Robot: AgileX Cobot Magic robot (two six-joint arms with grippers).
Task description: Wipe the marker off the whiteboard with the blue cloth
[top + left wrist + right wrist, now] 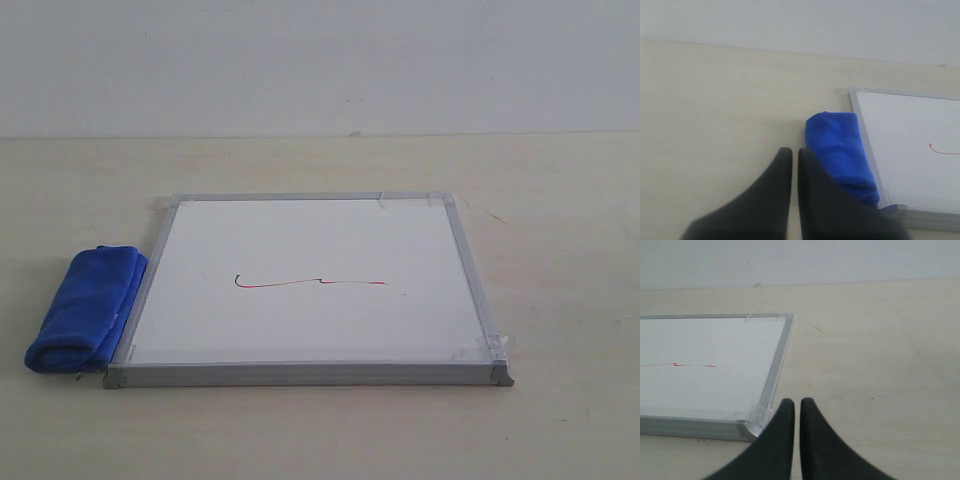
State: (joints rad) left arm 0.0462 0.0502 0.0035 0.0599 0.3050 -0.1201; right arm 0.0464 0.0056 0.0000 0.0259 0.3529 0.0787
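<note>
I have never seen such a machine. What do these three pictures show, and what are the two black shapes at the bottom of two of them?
This is a robot with two arms. One picture comes from a camera standing apart, which sees the table but not the arms. The other two come from cameras on the wrists. The black shapes there are the left hand and the right hand, both closed and holding nothing. On the table lies a whiteboard with a red marker line. A folded blue cloth lies beside the board, on the left arm's side.
</note>
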